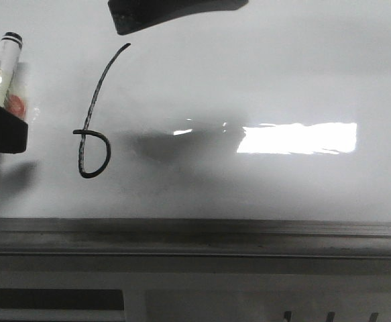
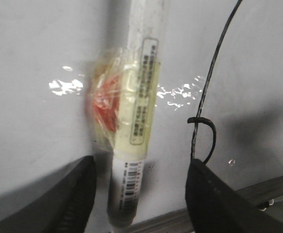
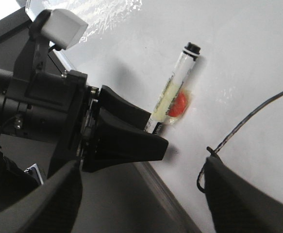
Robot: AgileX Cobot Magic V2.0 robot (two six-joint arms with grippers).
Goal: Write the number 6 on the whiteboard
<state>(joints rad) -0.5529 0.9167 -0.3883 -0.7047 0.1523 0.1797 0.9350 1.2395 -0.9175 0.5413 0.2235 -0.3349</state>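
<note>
The number 6 (image 1: pixel 82 154) is drawn in black on the left part of the whiteboard (image 1: pixel 262 80). A white marker (image 1: pixel 1 70) with a black cap, yellow label and a red patch under tape lies flat on the board, left of the figure. My left gripper (image 1: pixel 1 127) is open. Its fingers stand either side of the marker's rear end (image 2: pixel 131 194) without touching it, and the 6 (image 2: pixel 210 74) lies beside one finger. My right gripper (image 1: pixel 168 13) hovers above the board, open and empty (image 3: pixel 141 194), near the 6 (image 3: pixel 250 115) and the marker (image 3: pixel 173 94).
The board's grey metal edge (image 1: pixel 195 235) runs along the front, with a grey ledge below it. A bright rectangular light reflection (image 1: pixel 296 137) lies on the board right of the figure. The left arm's body (image 3: pixel 44 111) shows beside the board edge.
</note>
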